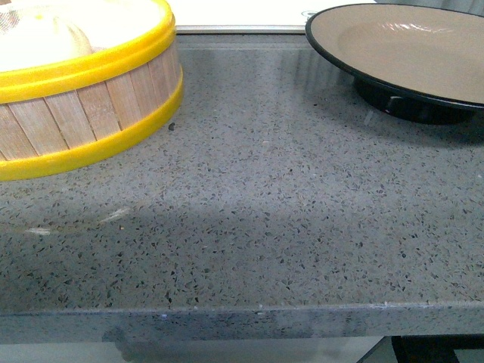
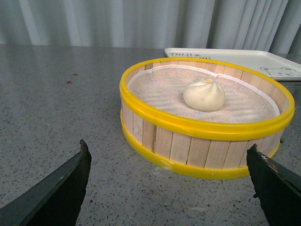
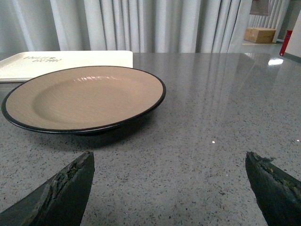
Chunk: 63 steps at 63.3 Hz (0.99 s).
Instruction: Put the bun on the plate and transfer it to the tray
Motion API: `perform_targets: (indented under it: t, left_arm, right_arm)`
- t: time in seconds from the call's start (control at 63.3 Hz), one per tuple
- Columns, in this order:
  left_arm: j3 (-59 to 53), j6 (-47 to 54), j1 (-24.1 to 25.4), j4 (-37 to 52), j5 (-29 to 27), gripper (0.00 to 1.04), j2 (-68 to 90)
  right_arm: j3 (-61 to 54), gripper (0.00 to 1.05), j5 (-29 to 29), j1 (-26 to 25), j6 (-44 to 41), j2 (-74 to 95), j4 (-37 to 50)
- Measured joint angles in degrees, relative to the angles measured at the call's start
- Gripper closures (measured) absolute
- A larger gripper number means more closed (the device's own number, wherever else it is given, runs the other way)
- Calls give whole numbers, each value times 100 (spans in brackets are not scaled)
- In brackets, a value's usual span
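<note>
Speckled grey stone countertop (image 1: 265, 227) carries three items. The yellow-rimmed wooden steamer basket (image 2: 188, 143) stands on the robot's left side, and the plate (image 3: 84, 96) stands on the right side, well apart from the basket, with bare counter between them. The plate has a tan inner face, a glossy black rim and a black foot; it sits upright with nothing on it. The bun (image 2: 204, 94) lies inside the basket on a white cloth liner (image 2: 155, 89), roughly central, dome up, with a small yellow-orange dot at its crown. It is not on the plate. The tray (image 2: 244, 59) lies flat at the far edge of the counter behind both basket and plate, off-white, with dark lettering near one end. Whether it touches either item cannot be told. Left gripper (image 2: 167, 144): jaws spread wide, holding nothing, low over the counter and facing the basket wall, short of it. Right gripper (image 3: 169, 154): likewise spread wide and empty, facing the plate, clear of its rim. A pale pleated curtain (image 2: 141, 23) closes off the background – a cardboard box (image 3: 259, 34) shows past its edge in the right wrist view.
</note>
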Motion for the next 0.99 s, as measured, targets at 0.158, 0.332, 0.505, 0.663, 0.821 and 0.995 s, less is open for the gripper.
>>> perform_targets:
  t: [0.158, 0.332, 0.505, 0.663, 0.821, 0.995]
  left_arm:
    - [0, -2, 0, 0, 0, 7, 0]
    - [0, 0, 0, 0, 0, 7, 0]
    - [0, 0, 0, 0, 0, 7, 0]
    - [0, 0, 0, 0, 0, 7, 0]
    - [0, 0, 0, 0, 0, 7, 0]
    - [0, -2, 0, 0, 0, 7, 0]
  right_arm:
    - [0, 9, 2, 0, 0, 0, 0]
    - [0, 9, 2, 0, 0, 0, 0]
    - [0, 9, 2, 0, 0, 0, 0]
    - [0, 9, 2, 0, 0, 0, 0]
    - [0, 9, 2, 0, 0, 0, 0]
    - [0, 9, 0, 0, 0, 0, 0]
